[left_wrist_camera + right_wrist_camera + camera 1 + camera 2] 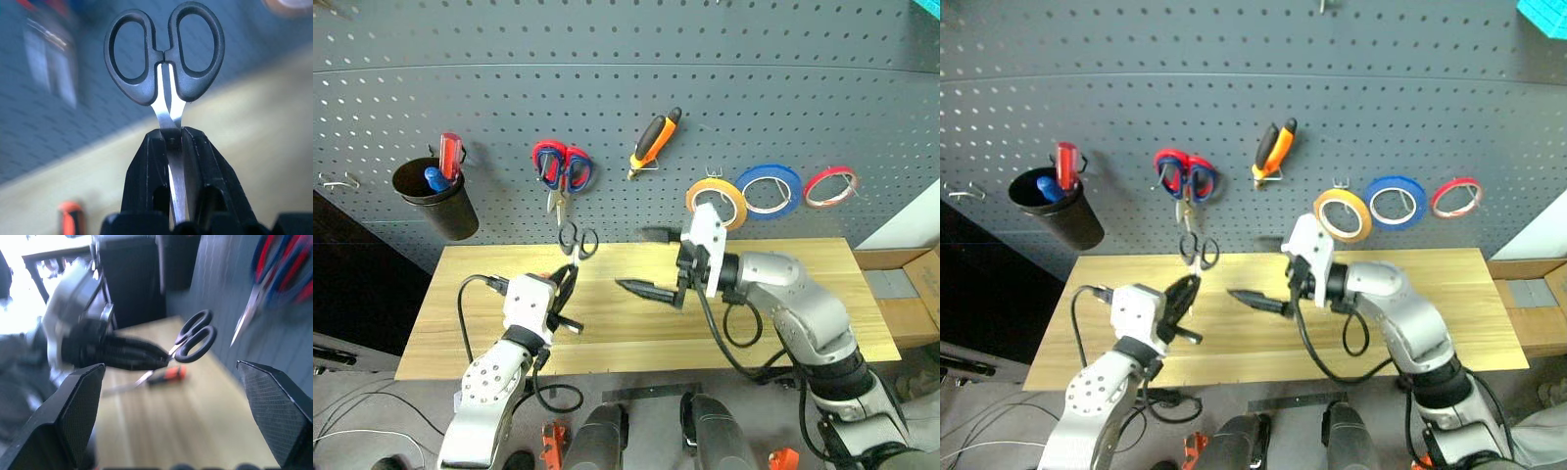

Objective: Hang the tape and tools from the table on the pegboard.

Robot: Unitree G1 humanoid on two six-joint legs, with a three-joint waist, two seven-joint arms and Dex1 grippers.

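Now the left gripper (566, 281) is clamped on the blades of the small steel scissors (578, 240), gripping them low down so the two black loops stand up clear of the fingertips. In the head views the loops sit over the far left part of the table (803, 323), just below the red-handled scissors (563, 168) already on the pegboard (705, 59). The right gripper (646, 262) hangs mid-table with its fingers spread wide and nothing between them, aimed left toward the scissors.

The step in hand looks like getting one black loop onto a hook. A free hook (342, 181) shows at the far left of the pegboard, beyond the black cup (438, 199); I cannot make out another spare one close to the scissors. To do it well, the loops should face the board squarely, go slightly above the hook tip, then drop so the hook passes through a loop before the fingers let go. The grip on thin blades is slippery, so any twist could let the scissors pivot.

The yellow-tan tape (717, 201) and the pliers (654, 142) already hang on the pegboard. The slim screwdriver (164, 375) lies on the table under the left gripper, yet to be hung.
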